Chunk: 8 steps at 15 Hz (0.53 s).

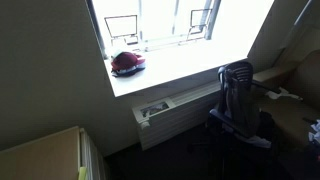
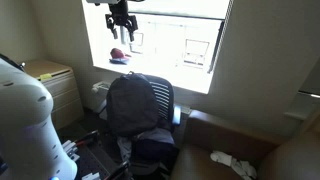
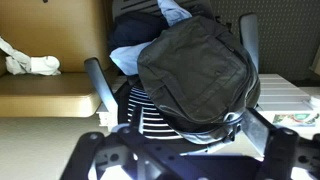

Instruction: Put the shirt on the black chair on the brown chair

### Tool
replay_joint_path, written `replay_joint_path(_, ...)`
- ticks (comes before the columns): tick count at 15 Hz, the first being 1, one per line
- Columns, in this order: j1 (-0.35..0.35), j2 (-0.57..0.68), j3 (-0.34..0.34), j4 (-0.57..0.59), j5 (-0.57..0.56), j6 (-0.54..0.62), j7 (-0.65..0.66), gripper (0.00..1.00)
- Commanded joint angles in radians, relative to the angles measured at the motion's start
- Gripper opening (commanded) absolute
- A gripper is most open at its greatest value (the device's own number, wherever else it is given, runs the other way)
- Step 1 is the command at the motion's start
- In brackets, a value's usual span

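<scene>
The gripper is held open and empty, high by the window. A dark backpack is seen on the black chair; a white cloth is laid on the brown chair.

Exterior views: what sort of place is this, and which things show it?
Probably an office or study: a black office chair, a white radiator under a bright window, and a wooden drawer cabinet.
</scene>
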Motion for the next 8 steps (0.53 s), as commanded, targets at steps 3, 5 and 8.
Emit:
replay_joint_path(3,-0.045,0.032,0.042,-0.081,-0.089,0.001,0.098,1.00)
replay_joint_path(5,-0.054,0.038,0.036,-0.187,-0.104,0.024,0.162,1.00)
replay_joint_path(8,-0.087,0.103,0.022,-0.258,-0.122,0.041,0.270,1.00)
